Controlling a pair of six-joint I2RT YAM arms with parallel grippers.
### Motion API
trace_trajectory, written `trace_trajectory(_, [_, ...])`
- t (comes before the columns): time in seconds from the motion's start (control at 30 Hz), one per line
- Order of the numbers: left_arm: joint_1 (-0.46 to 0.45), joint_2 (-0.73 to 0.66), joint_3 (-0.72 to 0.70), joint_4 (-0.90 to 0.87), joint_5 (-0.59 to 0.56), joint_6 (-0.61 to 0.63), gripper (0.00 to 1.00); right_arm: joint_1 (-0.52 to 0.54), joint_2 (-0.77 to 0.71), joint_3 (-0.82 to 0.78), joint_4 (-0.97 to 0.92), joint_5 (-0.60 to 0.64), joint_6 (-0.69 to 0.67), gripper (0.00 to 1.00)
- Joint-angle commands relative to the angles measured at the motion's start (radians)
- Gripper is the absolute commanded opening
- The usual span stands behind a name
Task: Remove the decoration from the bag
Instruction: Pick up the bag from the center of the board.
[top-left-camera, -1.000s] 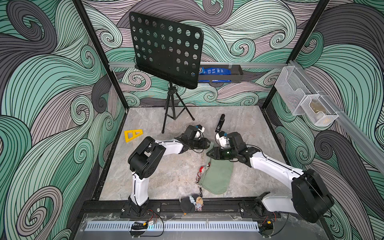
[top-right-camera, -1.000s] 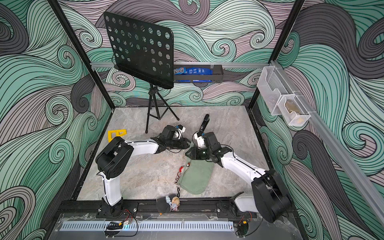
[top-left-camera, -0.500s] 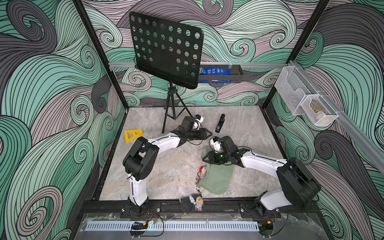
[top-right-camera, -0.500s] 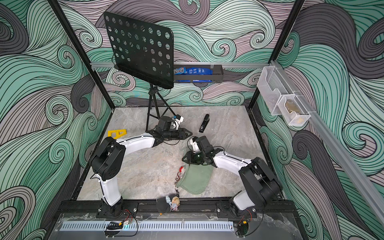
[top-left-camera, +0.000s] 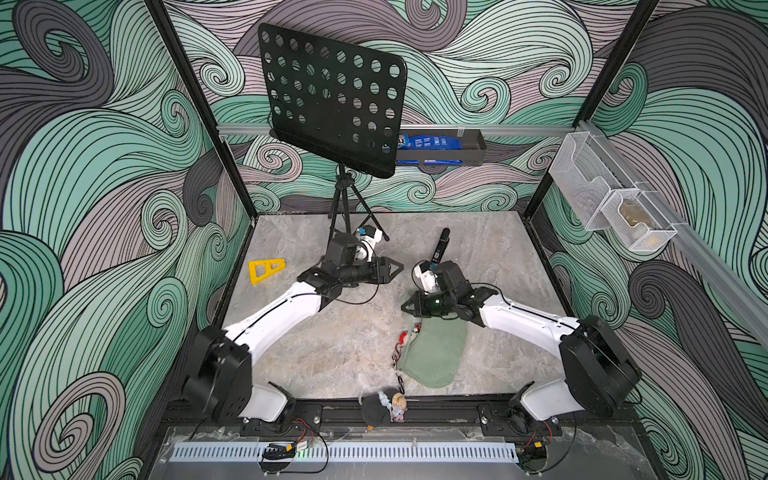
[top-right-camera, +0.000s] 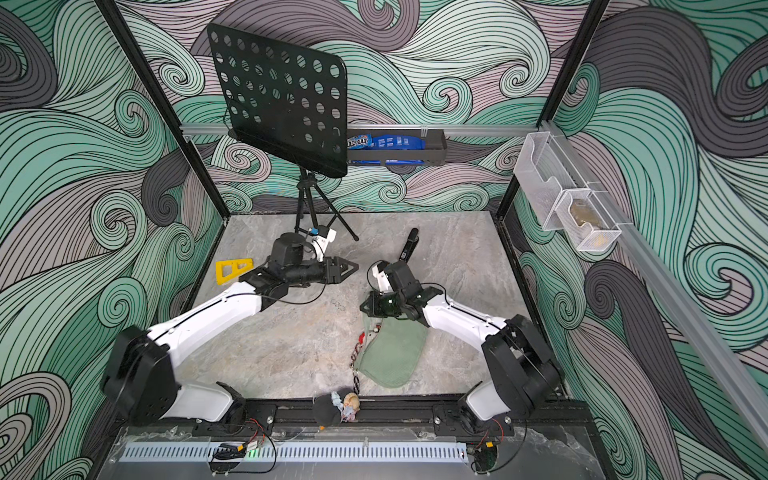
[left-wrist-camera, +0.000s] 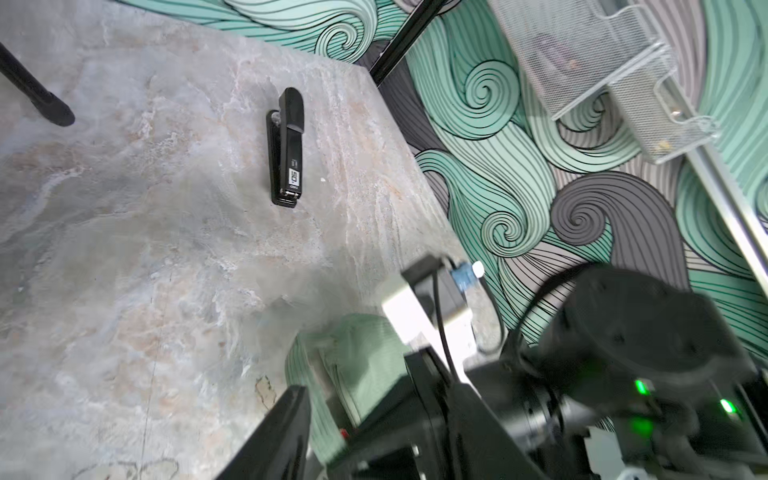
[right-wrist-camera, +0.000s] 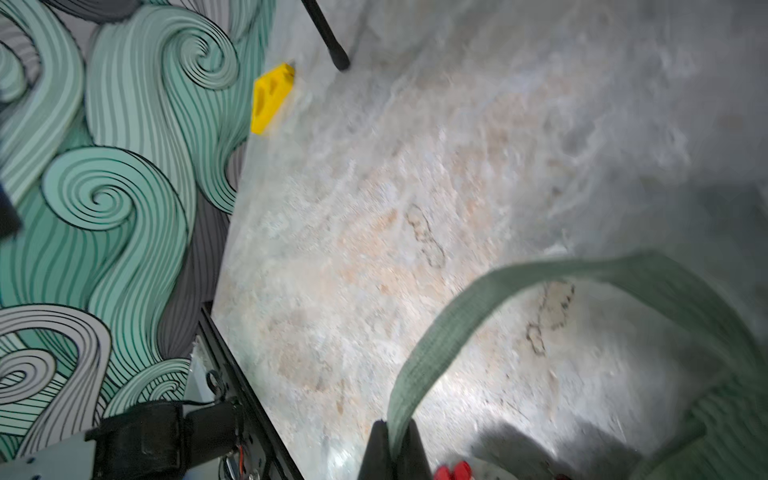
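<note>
The right hand (right-wrist-camera: 392, 436), half open 1 second ago, has now pinched shut on the thin matching strap (right-wrist-camera: 440, 332) of the soft sage-green crescent fabric bag (top-left-camera: 436, 353). The bag lies on the grey marbled tabletop (top-left-camera: 332, 353) near its front edge. The left hand (top-left-camera: 395, 269) hovers part-open and empty, well apart. With the bag anchored, the red-beaded metal chain decoration (top-left-camera: 397, 365) along its edge, seemingly still attached, can be tackled.

White arm links (top-left-camera: 286, 309), black joint housings (top-left-camera: 218, 374), black triangular left pincer (top-left-camera: 397, 269), thin black cables (left-wrist-camera: 441, 340), green lights (left-wrist-camera: 642, 426).
</note>
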Motion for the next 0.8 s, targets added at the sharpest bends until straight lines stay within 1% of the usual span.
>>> trace_trajectory(0.0, [-0.003,-0.171,-0.071,-0.045,-0.012,0.056,0.57,-0.034,-0.098,0.103,-0.009,-0.023,-0.023,0.00])
trace_trajectory(0.07, [-0.004,-0.268,-0.124,-0.030,-0.006,0.066,0.57,-0.054,-0.133,0.145,-0.007,-0.044,-0.018,0.00])
trace_trajectory(0.17, [-0.014,-0.390,-0.201,0.038,0.014,0.080,0.58,-0.081,-0.181,0.193,0.016,-0.091,-0.014,0.00])
trace_trajectory(0.3, [-0.034,-0.487,-0.295,0.136,0.062,0.106,0.59,-0.110,-0.250,0.196,0.119,-0.177,0.027,0.00])
trace_trajectory(0.4, [-0.046,-0.499,-0.332,0.208,0.109,0.113,0.59,-0.120,-0.284,0.233,0.116,-0.193,0.038,0.00])
trace_trajectory(0.5, [-0.075,-0.486,-0.357,0.295,0.119,0.120,0.59,-0.130,-0.304,0.266,0.107,-0.218,0.056,0.00])
trace_trajectory(0.67, [-0.118,-0.413,-0.320,0.286,0.164,0.201,0.63,-0.146,-0.335,0.298,0.119,-0.258,0.096,0.00])
trace_trajectory(0.77, [-0.150,-0.373,-0.314,0.305,0.134,0.228,0.62,-0.149,-0.352,0.302,0.151,-0.271,0.135,0.00])
